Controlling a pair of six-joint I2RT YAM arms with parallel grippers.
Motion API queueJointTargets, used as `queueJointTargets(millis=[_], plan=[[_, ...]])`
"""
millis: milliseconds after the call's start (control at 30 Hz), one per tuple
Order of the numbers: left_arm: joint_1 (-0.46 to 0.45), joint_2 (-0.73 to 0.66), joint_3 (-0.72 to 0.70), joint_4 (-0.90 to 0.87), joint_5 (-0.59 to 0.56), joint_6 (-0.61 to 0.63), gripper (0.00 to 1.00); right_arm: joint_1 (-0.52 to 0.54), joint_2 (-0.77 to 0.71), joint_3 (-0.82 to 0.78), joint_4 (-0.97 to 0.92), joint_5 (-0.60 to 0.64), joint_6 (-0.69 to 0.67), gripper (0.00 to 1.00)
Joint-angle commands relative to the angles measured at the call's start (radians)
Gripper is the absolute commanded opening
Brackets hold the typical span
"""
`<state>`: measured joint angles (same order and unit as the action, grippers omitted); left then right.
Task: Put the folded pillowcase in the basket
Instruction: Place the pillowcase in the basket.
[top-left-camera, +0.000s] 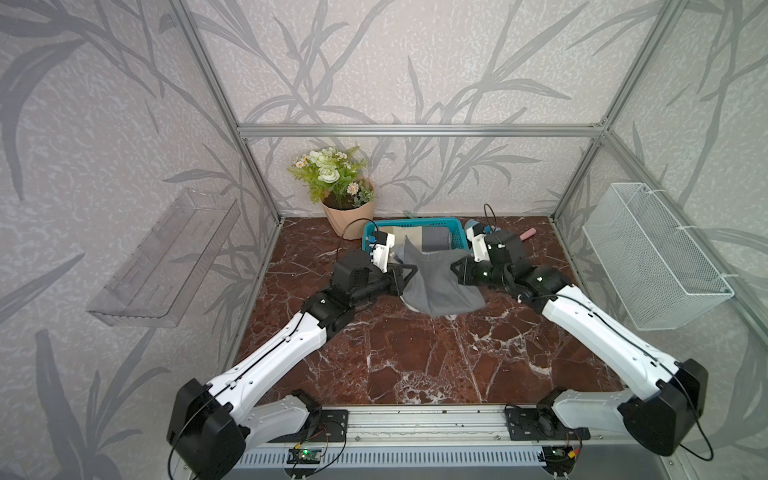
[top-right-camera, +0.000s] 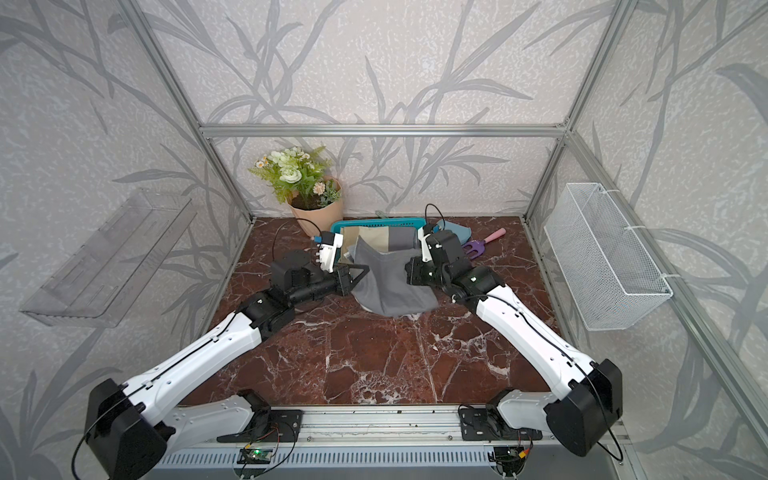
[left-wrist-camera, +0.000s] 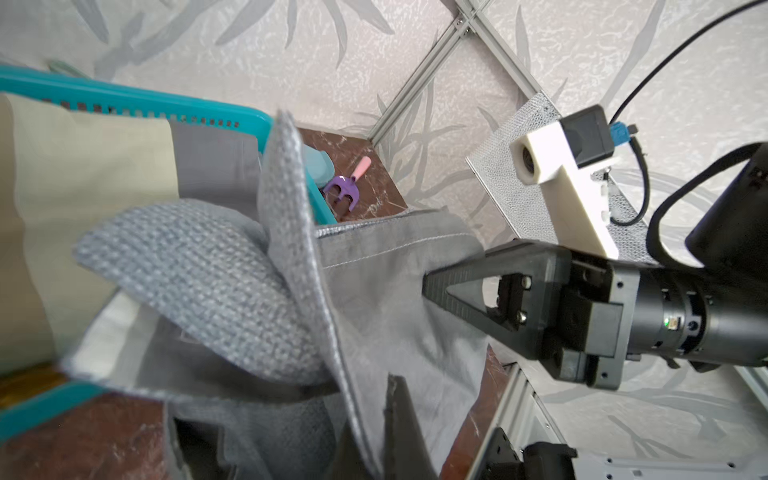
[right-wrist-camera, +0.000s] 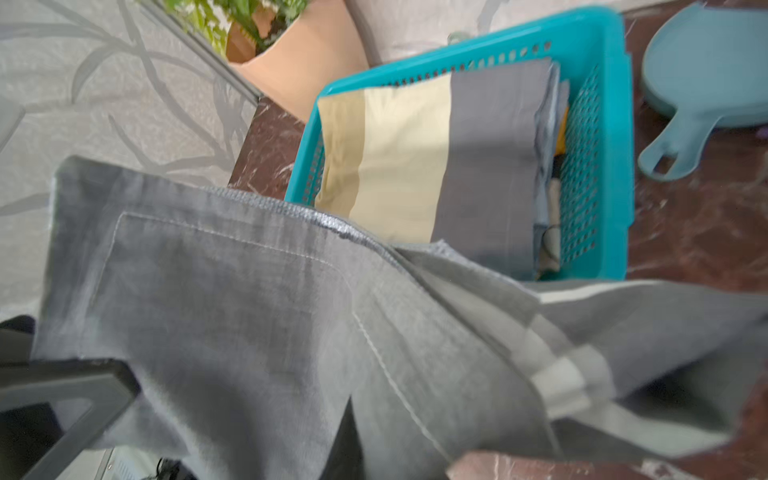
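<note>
The grey folded pillowcase (top-left-camera: 436, 286) (top-right-camera: 386, 286) hangs stretched between my two grippers, just in front of the teal basket (top-left-camera: 411, 221) (top-right-camera: 374, 224). My left gripper (top-left-camera: 411, 272) (left-wrist-camera: 395, 415) is shut on its left edge. My right gripper (top-left-camera: 457, 266) (right-wrist-camera: 349, 415) is shut on its right edge. The cloth's top edge reaches up to the basket's near rim (right-wrist-camera: 615, 124), and its lower corner sags down by the table. A folded beige-and-grey cloth (right-wrist-camera: 415, 158) lies inside the basket. Both sets of fingertips are largely hidden in the fabric.
A potted flower plant (top-left-camera: 349, 216) stands left of the basket. A blue paddle board (right-wrist-camera: 706, 83) and a purple hand rake (top-right-camera: 478, 245) lie to its right. A white wire basket (top-left-camera: 652, 257) hangs on the right wall, a clear tray (top-left-camera: 166, 257) on the left wall.
</note>
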<state>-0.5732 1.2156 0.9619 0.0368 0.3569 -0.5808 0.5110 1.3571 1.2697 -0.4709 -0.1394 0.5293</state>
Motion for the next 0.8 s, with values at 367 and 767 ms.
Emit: queueJointTargets(millis=[367, 767], plan=[[0.132, 0.275, 0.329, 0.151, 0.102, 0.014, 0.0, -0.135, 0.295, 0.529, -0.125, -0.086, -0.163, 0.0], [0.204, 0.407, 0.306, 0.343, 0.073, 0.079, 0.0, -0.171, 0.43, 0.561, 0.09, -0.111, -0.231, 0.0]])
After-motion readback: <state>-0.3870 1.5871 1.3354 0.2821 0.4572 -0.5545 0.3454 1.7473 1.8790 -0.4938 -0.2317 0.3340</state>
